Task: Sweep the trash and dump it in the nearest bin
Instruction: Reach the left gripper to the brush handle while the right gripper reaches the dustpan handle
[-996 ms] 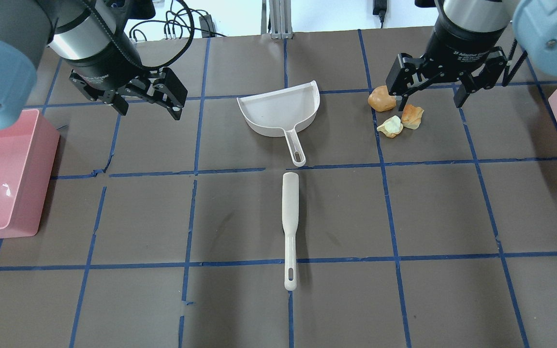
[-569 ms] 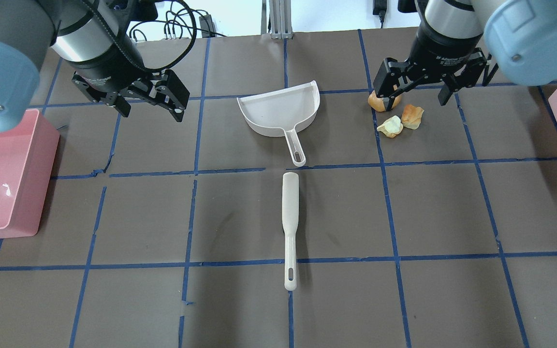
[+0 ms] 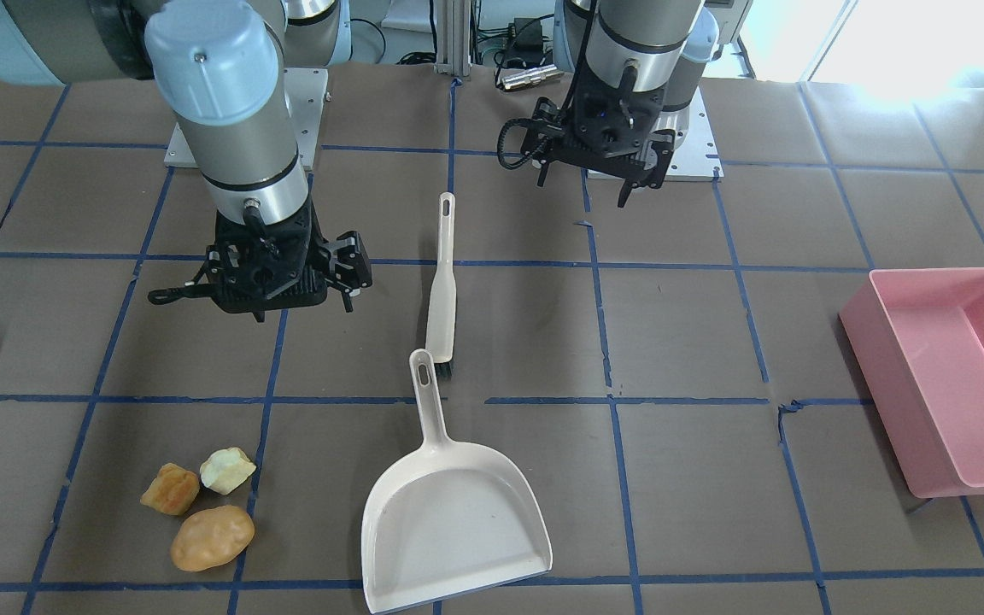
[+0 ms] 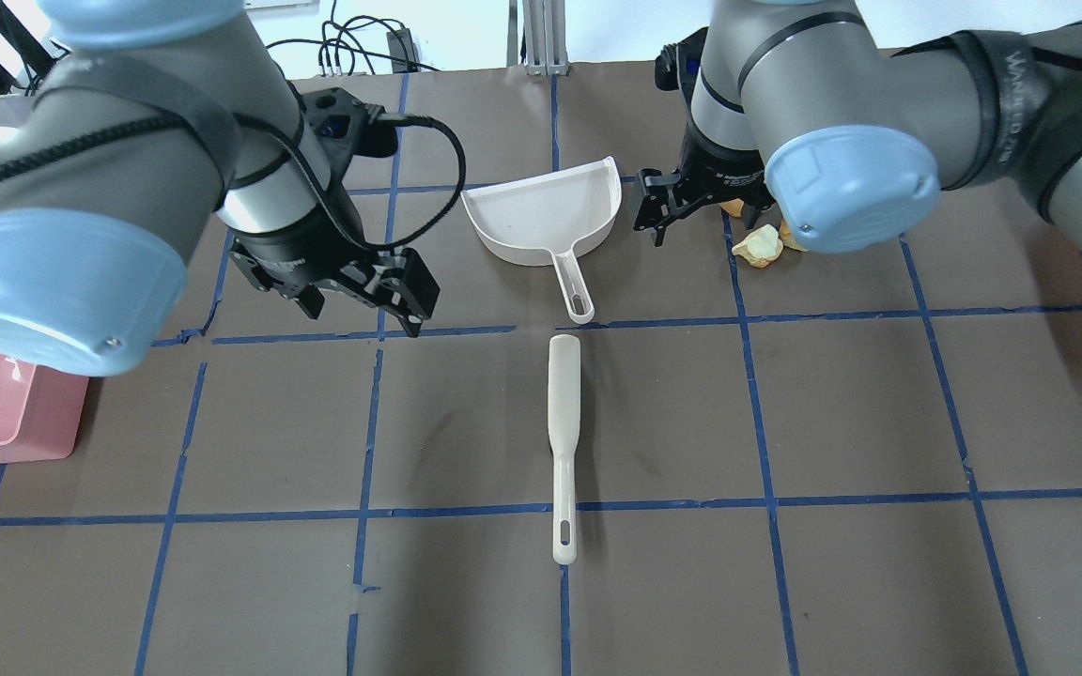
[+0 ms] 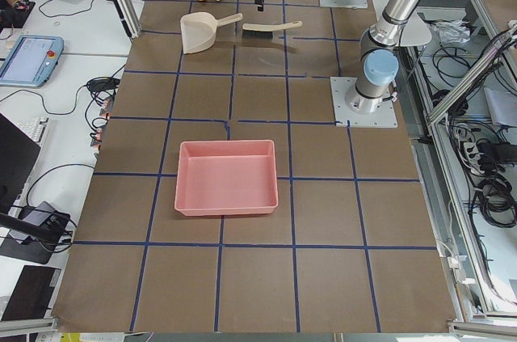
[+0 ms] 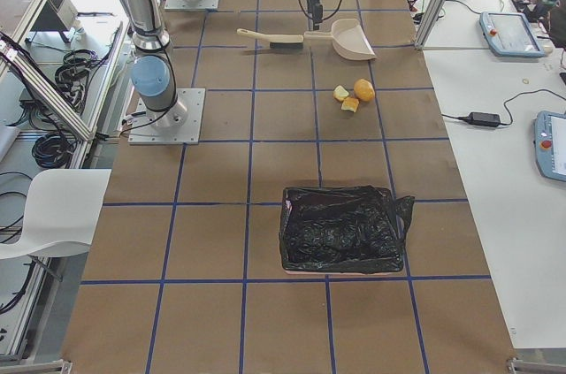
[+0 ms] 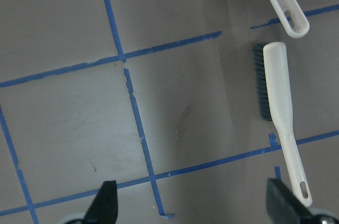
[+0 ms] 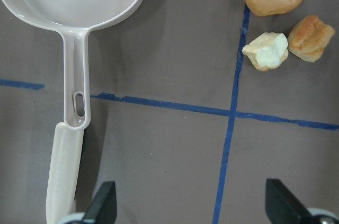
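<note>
Three trash lumps (image 3: pixel 212 536) lay clustered at nine o'clock of the dustpan (image 3: pixel 449 521) in the front view; the left gripper (image 4: pixel 363 299) and right gripper (image 3: pixel 263 290) hung spread and empty, probably poised to take the brush (image 3: pixel 441 290) and the dustpan.

Left gripper (image 4: pixel 363 310) and right gripper (image 3: pixel 263 297) moved inward

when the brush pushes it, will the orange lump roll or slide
Probably rolls: the orange lump is smooth and rounded. It looks oval, so it may veer sideways rather than track straight. The yellow chunk close by could deflect it.
</note>
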You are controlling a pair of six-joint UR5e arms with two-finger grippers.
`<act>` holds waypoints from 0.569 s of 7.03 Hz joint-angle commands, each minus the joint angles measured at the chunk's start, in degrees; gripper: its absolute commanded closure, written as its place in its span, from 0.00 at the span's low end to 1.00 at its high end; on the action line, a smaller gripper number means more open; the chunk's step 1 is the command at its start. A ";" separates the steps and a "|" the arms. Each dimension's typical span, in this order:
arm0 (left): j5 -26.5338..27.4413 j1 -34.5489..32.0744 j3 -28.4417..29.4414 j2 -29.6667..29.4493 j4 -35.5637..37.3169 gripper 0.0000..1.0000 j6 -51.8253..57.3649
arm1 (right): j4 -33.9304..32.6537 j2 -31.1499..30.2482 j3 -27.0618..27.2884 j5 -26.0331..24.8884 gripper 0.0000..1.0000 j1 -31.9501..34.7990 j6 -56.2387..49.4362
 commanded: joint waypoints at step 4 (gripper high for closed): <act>0.21 -14.06 -8.27 -3.07 1.39 0.00 -14.43 | -12.73 9.40 0.47 -0.69 0.00 7.03 8.29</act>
